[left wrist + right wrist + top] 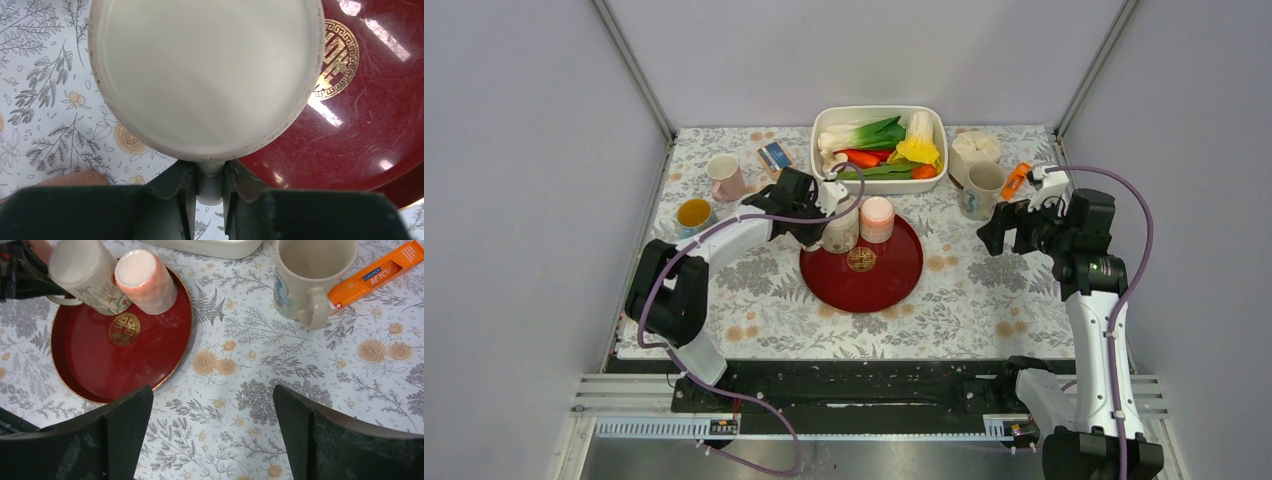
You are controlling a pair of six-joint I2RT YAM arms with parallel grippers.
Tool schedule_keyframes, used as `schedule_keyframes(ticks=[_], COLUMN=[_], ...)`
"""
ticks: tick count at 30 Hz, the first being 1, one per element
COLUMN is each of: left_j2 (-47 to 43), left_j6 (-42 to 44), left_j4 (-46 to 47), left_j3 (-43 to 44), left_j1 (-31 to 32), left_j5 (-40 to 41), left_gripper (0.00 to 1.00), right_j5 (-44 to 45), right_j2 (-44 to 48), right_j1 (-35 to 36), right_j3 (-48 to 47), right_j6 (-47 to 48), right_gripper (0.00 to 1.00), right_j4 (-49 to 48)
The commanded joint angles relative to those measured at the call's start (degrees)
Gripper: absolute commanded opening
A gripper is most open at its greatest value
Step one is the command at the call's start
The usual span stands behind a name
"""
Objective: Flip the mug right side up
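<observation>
Mug [841, 228] base-up at left-rear rim of red tray [864, 290], just beside an inverted pink cup [876, 218] to its right; the wrist view shows its flat pale underside [205, 75], with tray to one side and flowered desk [45, 115] to the other. Left claw [209, 186] pinched narrow on the mug's handle [210, 175], fingers [182, 185] pressing it from both sides. Right claw [212, 405] spread wide, gripping nothing, above the desk right of the tray.
</observation>
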State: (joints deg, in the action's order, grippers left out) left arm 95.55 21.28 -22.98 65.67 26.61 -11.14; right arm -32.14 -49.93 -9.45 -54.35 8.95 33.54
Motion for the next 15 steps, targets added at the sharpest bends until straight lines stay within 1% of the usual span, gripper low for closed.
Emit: schedule_keyframes(ticks=[1, 5, 8, 9, 11, 15], left_j2=[-1.79, -4.78, -7.44, -8.53, -10.77, -14.52], left_j6=[0.83, 2.36, 2.56, 2.28, 0.99, -4.47], left_j4=[-1.7, -4.57, -7.4, -8.09, -8.92, -8.25], left_j3=[4.81, 7.93, 11.43, 12.5, 14.87, 19.69], left_j1=[0.11, 0.02, -0.09, -0.14, -0.49, -1.48], left_j5=[-1.92, -2.62, -3.7, -4.44, -6.56, -12.04], left_gripper=[0.0, 0.0, 0.0, 0.0, 0.0, 0.0], right_j5=[6.36, 8.76, 7.54, 6.72, 5.28, 5.82], right_j2=[-2.35, -3.49, -3.66, -3.88, -4.73, -9.15], right_j1=[3.81, 7.29, 9.09, 11.05, 13.17, 17.83], right_j3=[-6.18, -7.92, -9.02, -9.52, -10.8, -15.37], right_j6=[7.12, 9.26, 9.74, 10.21, 11.2, 12.31], right_gripper=[0.99, 0.99, 0.99, 0.99, 0.96, 0.96], right_j4=[8.33, 11.12, 11.87, 12.36, 13.67, 18.04])
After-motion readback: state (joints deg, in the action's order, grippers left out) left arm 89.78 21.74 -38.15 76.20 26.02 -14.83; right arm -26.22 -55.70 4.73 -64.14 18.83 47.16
